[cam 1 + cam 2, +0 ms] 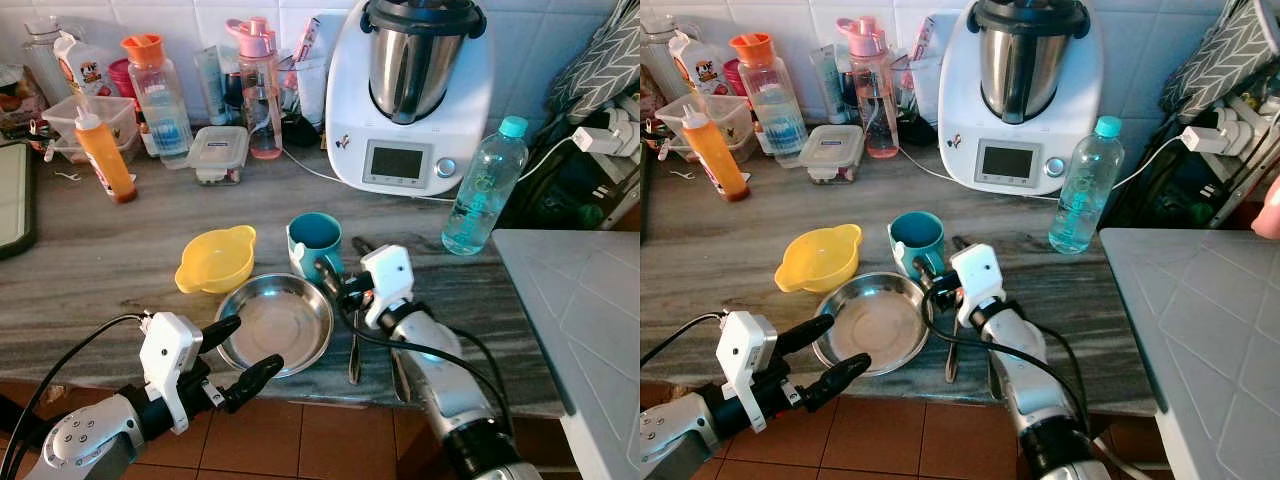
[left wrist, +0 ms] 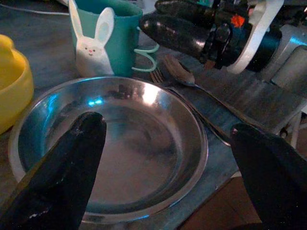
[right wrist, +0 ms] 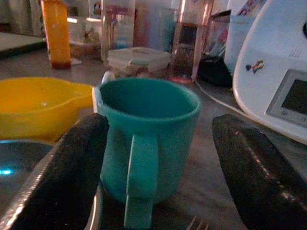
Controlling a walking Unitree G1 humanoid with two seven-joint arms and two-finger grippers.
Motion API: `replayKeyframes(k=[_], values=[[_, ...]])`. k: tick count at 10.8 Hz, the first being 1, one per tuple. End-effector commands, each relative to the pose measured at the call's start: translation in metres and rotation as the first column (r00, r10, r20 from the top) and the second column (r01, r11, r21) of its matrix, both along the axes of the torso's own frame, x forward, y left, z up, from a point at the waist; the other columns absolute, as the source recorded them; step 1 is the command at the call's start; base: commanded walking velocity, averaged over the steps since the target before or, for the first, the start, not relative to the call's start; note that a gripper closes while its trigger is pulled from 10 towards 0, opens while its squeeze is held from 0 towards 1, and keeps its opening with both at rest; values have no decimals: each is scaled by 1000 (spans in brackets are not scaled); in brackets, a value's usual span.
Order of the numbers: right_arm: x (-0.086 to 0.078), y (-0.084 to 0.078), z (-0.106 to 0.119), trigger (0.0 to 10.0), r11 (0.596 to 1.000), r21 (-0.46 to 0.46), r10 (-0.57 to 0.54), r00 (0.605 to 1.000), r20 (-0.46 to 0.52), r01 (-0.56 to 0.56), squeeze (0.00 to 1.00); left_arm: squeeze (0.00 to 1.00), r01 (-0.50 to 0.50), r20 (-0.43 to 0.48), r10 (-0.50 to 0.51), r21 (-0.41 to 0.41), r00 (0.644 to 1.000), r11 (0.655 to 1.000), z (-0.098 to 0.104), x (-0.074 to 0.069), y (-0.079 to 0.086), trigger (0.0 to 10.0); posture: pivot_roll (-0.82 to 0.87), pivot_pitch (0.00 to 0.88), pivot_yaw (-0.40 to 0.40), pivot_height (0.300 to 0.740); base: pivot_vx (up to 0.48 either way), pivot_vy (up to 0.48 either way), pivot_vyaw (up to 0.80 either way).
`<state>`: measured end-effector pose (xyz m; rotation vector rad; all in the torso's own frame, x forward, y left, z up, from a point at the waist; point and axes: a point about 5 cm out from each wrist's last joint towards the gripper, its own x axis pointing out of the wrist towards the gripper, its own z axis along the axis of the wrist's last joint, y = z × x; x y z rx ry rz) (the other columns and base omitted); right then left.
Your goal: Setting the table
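Grippers first, going from left to right. The left gripper (image 1: pixel 240 357) hangs at the front edge of the counter (image 1: pixel 90 260), just left of the metal bowl (image 1: pixel 277 322). Its two black fingers are spread wide and hold nothing. One fingertip (image 1: pixel 225 328) sits close to the bowl's rim, and the other reaches over the counter too, near the bowl's front rim.

The metal bowl is our landmark. It is shiny and has nothing in it. A yellow bowl (image 1: pixel 215 260) sits behind it to the left, very near. A teal cup (image 1: pixel 316 243) stands just behind the metal bowl, near its rim, with a white bunny (image 2: pixel 93 45) on its side and its handle facing the right gripper.

The right gripper (image 1: pixel 333 275) is just behind the metal bowl's right side, right by the cup. Its fingers are apart, and the cup stands between them at the far end. I cannot tell if a finger touches the cup.

A spoon (image 1: pixel 354 350) and a fork (image 2: pixel 158 76) lie to the right of the metal bowl. The right arm covers part of them, so they are hard to make out.

Far behind the bowl are an orange bottle (image 1: pixel 104 152), a pink bottle (image 1: pixel 260 90), a small box with a lid (image 1: pixel 219 152), and a big white kitchen machine (image 1: pixel 410 95). A clear water bottle (image 1: pixel 485 187) stands to the right. The counter is grey striped stone, with white wall tiles behind.
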<state>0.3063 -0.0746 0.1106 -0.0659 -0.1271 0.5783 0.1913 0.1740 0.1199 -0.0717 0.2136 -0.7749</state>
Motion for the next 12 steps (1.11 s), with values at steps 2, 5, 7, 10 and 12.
replayKeyframes(k=[2, 5, 7, 10, 12], values=[[-3, -2, 10, 10000, 1000, 15, -11, 1000, 27, 10, 1000, 0, 16, -9, -15, 13, 1000, 1000, -2, -1, 1, 10000, 159, 0, 10, 740, 0, 0, 0], [-7, -8, 26, 10000, 998, 41, -47, 997, 61, 45, 1000, 0, 19, -12, -19, 20, 1000, 1000, -4, -2, -1, 10000, 162, 0, 6, 740, 0, 0, 0], [-11, -14, 42, 10000, 995, 72, -70, 994, 89, 64, 1000, 0, -38, 4, 38, 17, 999, 999, -3, 5, 8, 10000, 156, 0, 7, 740, 0, 0, 0], [-17, -7, 61, 10000, 998, 62, 6, 990, 140, -15, 1000, 0, -71, 31, 71, 15, 997, 997, 1, 14, 15, 10000, 155, 0, 1, 740, 0, 0, 0], [-28, -1, 70, 10000, 997, 36, 58, 984, 167, -65, 1000, 0, -183, 102, 182, -3, 978, 983, 15, 25, 33, 10000, 159, 0, -1, 740, 0, 0, 0]])
